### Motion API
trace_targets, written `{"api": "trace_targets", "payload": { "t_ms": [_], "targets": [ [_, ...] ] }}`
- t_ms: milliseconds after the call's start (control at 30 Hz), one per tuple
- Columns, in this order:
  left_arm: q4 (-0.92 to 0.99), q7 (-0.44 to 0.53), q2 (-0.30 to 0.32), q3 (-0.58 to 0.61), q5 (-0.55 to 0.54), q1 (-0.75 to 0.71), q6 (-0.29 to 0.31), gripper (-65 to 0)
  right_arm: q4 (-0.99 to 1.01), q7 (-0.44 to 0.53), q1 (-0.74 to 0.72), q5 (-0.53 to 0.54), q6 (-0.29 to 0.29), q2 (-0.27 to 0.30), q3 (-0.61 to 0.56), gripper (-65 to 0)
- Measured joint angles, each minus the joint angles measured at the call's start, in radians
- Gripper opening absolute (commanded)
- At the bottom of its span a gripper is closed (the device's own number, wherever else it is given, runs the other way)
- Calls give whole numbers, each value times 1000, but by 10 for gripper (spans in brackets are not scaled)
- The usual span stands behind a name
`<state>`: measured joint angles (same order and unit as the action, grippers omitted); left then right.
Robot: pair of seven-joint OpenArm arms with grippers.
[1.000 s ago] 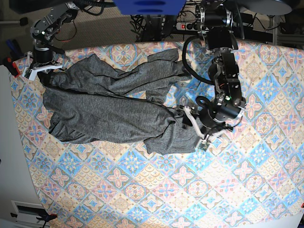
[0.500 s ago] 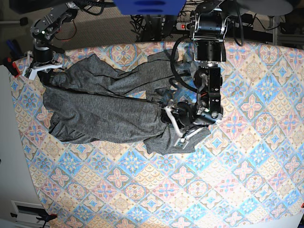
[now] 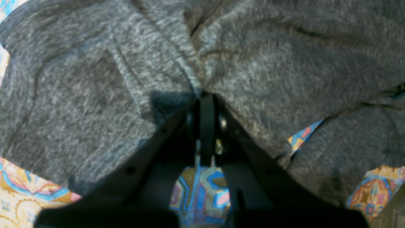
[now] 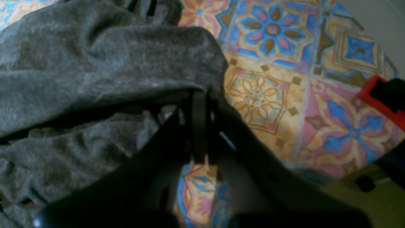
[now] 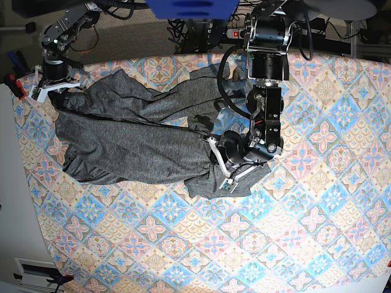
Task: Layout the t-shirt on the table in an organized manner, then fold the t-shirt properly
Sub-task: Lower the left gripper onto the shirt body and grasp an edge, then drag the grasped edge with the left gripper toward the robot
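Observation:
The dark grey t-shirt (image 5: 134, 134) lies crumpled across the far left part of the table (image 5: 275, 232), bunched in long folds. My left gripper (image 5: 216, 161) sits on the shirt's near right part. In the left wrist view this gripper (image 3: 205, 95) is shut, pinching a fold of the t-shirt (image 3: 95, 79). My right gripper (image 5: 54, 90) is at the shirt's far left corner. The right wrist view shows it (image 4: 199, 95) shut on the edge of the t-shirt (image 4: 95, 63), which is lifted slightly off the cloth.
A red clamp (image 4: 379, 98) sits at the table's left edge, close to my right gripper. Cables and a power strip (image 5: 235, 33) lie behind the far edge. Patterned cloth shows over the near and right parts of the table.
My left arm moved left onto the shirt's near right part and its jaws closed on the fabric. The right arm stayed still, gripping the far left corner.

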<state>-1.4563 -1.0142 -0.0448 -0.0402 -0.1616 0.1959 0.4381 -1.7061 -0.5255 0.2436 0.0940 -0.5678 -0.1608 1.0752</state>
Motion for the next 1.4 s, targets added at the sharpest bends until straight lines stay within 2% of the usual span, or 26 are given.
{"api": "trace_targets", "payload": {
  "t_ms": [100, 200, 267, 333, 467, 667, 767, 933, 1033, 1200, 1300, 1400],
  "targets": [
    [-40, -10, 4, -1, 2, -8, -1, -650, 0, 0, 0, 0, 0, 0, 0, -650],
    [-163, -7, 4, -2, -2, -42, -1, -650, 0, 0, 0, 0, 0, 0, 0, -650],
    [-290, -20, 4, -3, -8, -96, 2, -650, 0, 0, -1, 0, 0, 0, -1, -650],
    [-404, -87, 4, -4, -3, -155, 4, -650, 0, 2, 0, 3, 0, 2, -1, -650],
    [-549, -103, 27, -33, -21, -264, 4, -650, 0, 0, 0, 0, 0, 3, 0, -650],
    [-632, -105, 80, -113, -16, -457, 3, -650, 0, 1, -3, 0, 0, 2, -2, -650],
    [-632, -52, 98, -161, -19, -547, 8, -650, 0, 3, 0, 3, -8, 2, -1, -650],
    [-632, 61, 109, -187, -19, -704, 68, -650, 0, 0, 0, 0, -8, 0, -1, -650],
    [-632, 114, 109, -192, -15, -777, 76, -650, 0, 1, 0, 0, -8, 0, -1, -650],
    [-634, 194, 109, -196, -18, -853, 101, -650, 0, 4, 0, 0, -8, 0, -2, -650],
    [-636, 248, 109, -220, -18, -898, 138, -650, -1, 4, 0, 0, -8, 0, -2, -650],
    [-635, 251, 108, -261, -14, -908, 154, -650, -1, 4, 0, 0, -9, 0, -4, -650]
  ]
}}
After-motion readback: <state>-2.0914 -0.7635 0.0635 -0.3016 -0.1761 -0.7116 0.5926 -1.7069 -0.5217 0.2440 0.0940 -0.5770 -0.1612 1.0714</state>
